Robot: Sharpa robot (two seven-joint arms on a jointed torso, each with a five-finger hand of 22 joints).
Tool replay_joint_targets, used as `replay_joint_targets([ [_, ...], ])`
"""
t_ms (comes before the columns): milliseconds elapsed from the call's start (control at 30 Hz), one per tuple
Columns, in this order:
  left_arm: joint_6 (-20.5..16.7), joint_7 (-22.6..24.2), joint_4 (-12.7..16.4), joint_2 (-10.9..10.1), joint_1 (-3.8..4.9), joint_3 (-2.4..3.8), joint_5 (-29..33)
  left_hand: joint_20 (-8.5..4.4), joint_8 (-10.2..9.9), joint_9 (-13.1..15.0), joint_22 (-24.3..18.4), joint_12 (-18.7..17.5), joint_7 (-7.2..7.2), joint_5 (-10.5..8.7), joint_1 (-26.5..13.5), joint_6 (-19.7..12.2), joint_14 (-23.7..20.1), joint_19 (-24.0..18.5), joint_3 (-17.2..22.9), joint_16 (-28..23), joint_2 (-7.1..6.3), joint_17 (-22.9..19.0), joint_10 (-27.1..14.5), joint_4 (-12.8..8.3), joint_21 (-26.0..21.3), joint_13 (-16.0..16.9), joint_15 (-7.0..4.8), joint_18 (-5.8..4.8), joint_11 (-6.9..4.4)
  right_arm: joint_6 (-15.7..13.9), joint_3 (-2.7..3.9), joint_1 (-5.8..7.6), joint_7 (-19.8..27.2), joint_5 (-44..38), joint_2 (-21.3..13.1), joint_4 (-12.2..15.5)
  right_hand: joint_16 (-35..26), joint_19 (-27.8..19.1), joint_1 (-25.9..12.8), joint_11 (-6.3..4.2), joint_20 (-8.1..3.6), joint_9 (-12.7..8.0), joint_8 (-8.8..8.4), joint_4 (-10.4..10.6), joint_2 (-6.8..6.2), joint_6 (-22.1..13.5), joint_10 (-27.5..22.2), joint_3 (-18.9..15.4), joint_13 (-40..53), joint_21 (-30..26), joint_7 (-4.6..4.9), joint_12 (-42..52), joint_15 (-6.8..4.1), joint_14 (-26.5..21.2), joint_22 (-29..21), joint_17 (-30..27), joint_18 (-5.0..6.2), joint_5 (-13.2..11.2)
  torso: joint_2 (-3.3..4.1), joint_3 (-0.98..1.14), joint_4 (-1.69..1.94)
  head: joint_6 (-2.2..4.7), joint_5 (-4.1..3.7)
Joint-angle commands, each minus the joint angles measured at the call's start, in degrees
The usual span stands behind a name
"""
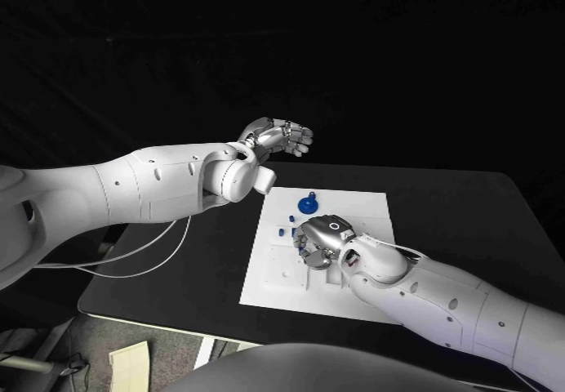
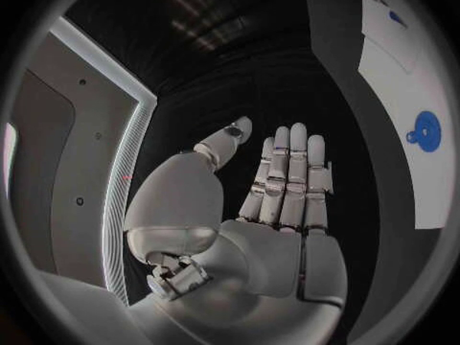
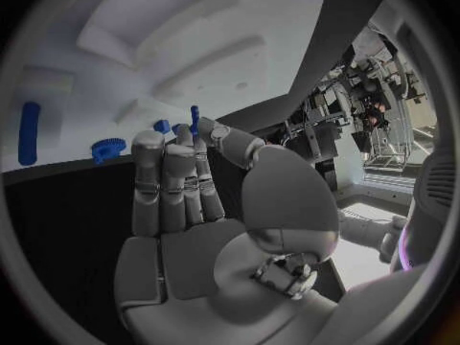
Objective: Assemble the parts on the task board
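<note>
Readable text: none anywhere.
Task board [image 1: 353,204]: plain white, no lettering.
Arms: no legible marks.

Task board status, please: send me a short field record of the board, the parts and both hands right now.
task board: white plate on the black table
round part: blue disc near the board's far edge
small parts: blue pieces at the board's left side
left hand: raised beyond the board, fingers straight, holding nothing
right hand: over the board; pinches a thin blue part
</note>
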Motion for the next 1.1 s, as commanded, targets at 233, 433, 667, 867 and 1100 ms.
replay_joint_targets([
  [233,-0.01,0.91,0.01,0.31,0.13,0.06,0.35,0.16,0.38,-0.11,0.08,0.33,-0.16,0.32,-0.14,-0.4,0.34,-0.09,-0.25,-0.23,0.16,0.13,-0.18,0.07,-0.3,-0.11,-0.06,0.64,-0.13,1.01,-0.1,-0.63,-0.13,-1.28,0.54,-0.55,0.29,1.29,0.07,0.01,-1.5,0.1,0.09,0.09,0.19,0.17,2.01,0.14,0.11,0.26,0.21,0.29,-0.74,-1.17,0.1,-0.09,3.97,-0.3,-0.03,0.0,-0.05,-0.64,0.83],
  [433,-0.02,0.9,0.02,0.3,0.13,0.06,0.35,0.16,0.39,-0.12,0.08,0.33,-0.16,0.32,-0.15,-0.41,0.35,-0.09,-0.26,-0.27,0.17,0.16,-0.17,0.08,-0.32,-0.12,-0.06,0.64,-0.13,1.03,-0.12,-0.9,-0.14,-1.35,0.75,-0.8,0.3,1.31,0.06,0.01,-1.52,0.11,0.09,0.08,0.21,0.17,2.01,0.15,0.15,0.29,0.22,0.28,-0.74,-1.17,0.13,-0.11,3.97,-0.3,0.0,0.01,-0.07,-0.94,1.2],
  [667,0.01,0.92,0.05,0.4,0.13,0.06,0.35,0.16,0.41,-0.14,0.08,0.33,-0.16,0.32,-0.16,-0.42,0.36,-0.08,-0.26,-0.32,0.17,0.21,-0.17,0.09,-0.33,-0.14,-0.06,0.64,-0.13,1.14,-0.12,-1.1,-0.14,-1.44,1.05,-0.95,0.3,1.33,0.05,0.02,-1.54,0.11,0.08,0.07,0.23,0.17,2.0,0.17,0.19,0.31,0.22,0.26,-0.74,-1.17,0.15,-0.13,3.97,-0.3,-0.02,-0.01,-0.03,-1.14,1.39],
  [867,-0.01,0.91,0.02,0.39,0.13,0.06,0.35,0.16,0.42,-0.15,0.08,0.33,-0.15,0.32,-0.17,-0.42,0.37,-0.08,-0.27,-0.36,0.17,0.25,-0.17,0.09,-0.35,-0.16,-0.05,0.63,-0.13,1.41,-0.14,-1.27,-0.14,-1.45,1.0,-0.89,0.3,1.34,0.03,0.02,-1.55,0.12,0.07,0.06,0.26,0.17,2.0,0.18,0.22,0.33,0.22,0.25,-0.74,-1.16,0.16,-0.15,3.97,-0.29,-0.05,0.02,-0.11,-1.44,1.64],
  [1100,0.01,0.91,0.04,0.43,0.13,0.06,0.35,0.16,0.44,-0.17,0.09,0.33,-0.15,0.33,-0.17,-0.44,0.38,-0.07,-0.27,-0.41,0.17,0.29,-0.17,0.09,-0.36,-0.17,-0.05,0.64,-0.13,1.87,-0.16,-1.38,-0.06,-1.46,1.04,-1.01,0.3,1.35,0.01,0.02,-1.57,0.13,0.07,0.04,0.28,0.16,1.99,0.19,0.26,0.35,0.22,0.24,-0.74,-1.16,0.18,-0.17,3.97,-0.3,-0.03,0.08,-0.16,-1.69,1.81],
])
